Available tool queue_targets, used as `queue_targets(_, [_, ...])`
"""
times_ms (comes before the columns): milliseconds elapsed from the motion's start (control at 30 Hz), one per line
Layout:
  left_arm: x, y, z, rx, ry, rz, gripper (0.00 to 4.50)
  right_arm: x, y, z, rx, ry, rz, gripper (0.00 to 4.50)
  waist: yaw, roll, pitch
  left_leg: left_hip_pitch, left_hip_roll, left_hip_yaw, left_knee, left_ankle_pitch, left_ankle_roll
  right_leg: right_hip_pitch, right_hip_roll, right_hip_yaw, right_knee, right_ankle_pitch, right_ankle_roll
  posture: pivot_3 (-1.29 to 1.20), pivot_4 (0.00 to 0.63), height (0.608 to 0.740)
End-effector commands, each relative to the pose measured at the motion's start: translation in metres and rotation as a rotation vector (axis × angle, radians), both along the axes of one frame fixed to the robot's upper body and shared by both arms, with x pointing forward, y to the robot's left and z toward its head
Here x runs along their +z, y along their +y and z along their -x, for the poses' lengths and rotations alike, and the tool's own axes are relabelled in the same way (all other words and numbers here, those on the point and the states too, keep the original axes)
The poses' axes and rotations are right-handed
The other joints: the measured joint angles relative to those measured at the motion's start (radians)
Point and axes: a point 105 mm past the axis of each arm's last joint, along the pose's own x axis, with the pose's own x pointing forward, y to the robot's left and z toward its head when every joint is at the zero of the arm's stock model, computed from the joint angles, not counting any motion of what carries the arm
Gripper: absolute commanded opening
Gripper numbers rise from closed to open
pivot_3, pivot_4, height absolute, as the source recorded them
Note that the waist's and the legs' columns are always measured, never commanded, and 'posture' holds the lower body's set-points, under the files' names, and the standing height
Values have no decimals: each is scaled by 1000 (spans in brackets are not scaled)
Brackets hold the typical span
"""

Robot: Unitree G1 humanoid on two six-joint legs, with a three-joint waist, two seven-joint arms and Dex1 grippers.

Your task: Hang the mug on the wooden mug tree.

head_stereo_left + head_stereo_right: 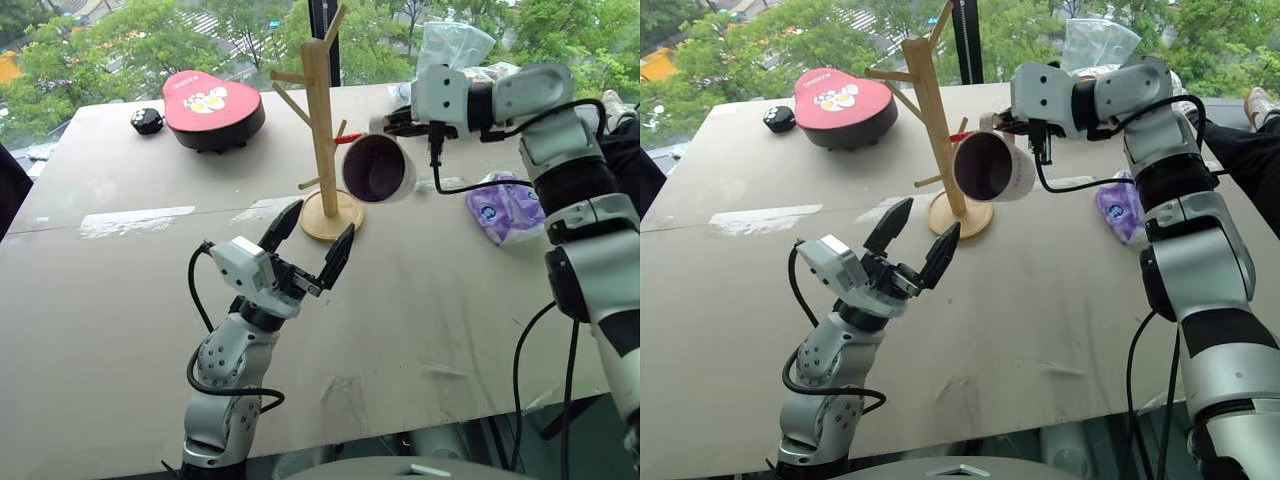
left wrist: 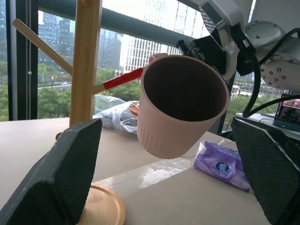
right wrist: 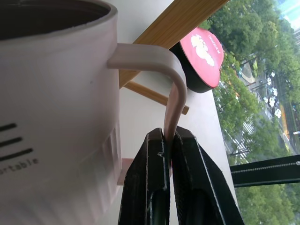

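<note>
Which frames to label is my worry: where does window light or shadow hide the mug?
Left wrist view: bright windows leave the mug dark inside and the left tool shadowed. Left eye view: even daylight, the mug clear beside the wooden mug tree. Right wrist view: its lettering readable.

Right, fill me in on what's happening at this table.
The right hand is shut on the loop handle of the small white ceramic mug, holding it in the air beside the tall light-wood mug tree, near its red-tipped peg. The mug is not yet hung. The left hand hovers open in front of the tree's base.
</note>
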Motion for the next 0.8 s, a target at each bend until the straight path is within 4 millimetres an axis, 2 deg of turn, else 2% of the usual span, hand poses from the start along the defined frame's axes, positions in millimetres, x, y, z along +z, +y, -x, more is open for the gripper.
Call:
queue_targets(33, [8,-1,6,7,-45,11,4500,23,10,4,29,-75,-31,48,0,0,0,0,0,0,0,0,0,0,0,0,0,0,0,0,150,740])
queue_targets(200, [7,-3,6,7,-40,14,4500,26,24,8,71,-91,-30,48,0,0,0,0,0,0,0,0,0,0,0,0,0,0,0,0,150,740])
queue_targets(333, [6,-2,4,7,-39,14,4500,24,25,6,56,-94,-16,48,0,0,0,0,0,0,0,0,0,0,0,0,0,0,0,0,150,740])
queue_targets(367, [6,-2,4,7,-39,14,4500,23,25,5,50,-95,-12,580,0,0,0,0,0,0,0,0,0,0,0,0,1,0,0,0,150,740])
queue_targets(500, [6,-2,3,6,-39,12,4500,26,18,2,21,-102,-18,2230,-1,0,0,0,0,0,0,0,0,0,0,0,1,0,0,0,150,740])
queue_targets(633, [6,-2,2,-2,-38,1,4500,26,-4,-5,-50,-87,-39,4122,2,0,0,0,0,0,0,0,0,0,0,0,1,0,0,0,150,740])
queue_targets(667, [5,-1,1,-2,-36,-4,4500,25,-10,-6,-64,-71,-47,4461,1,0,0,0,-1,0,1,0,0,0,0,0,1,0,0,0,150,740])
queue_targets(800, [3,2,-1,2,-27,-26,4500,27,-28,-9,-111,7,-154,4461,0,0,0,0,-1,1,1,0,0,0,0,0,1,0,0,0,150,740])
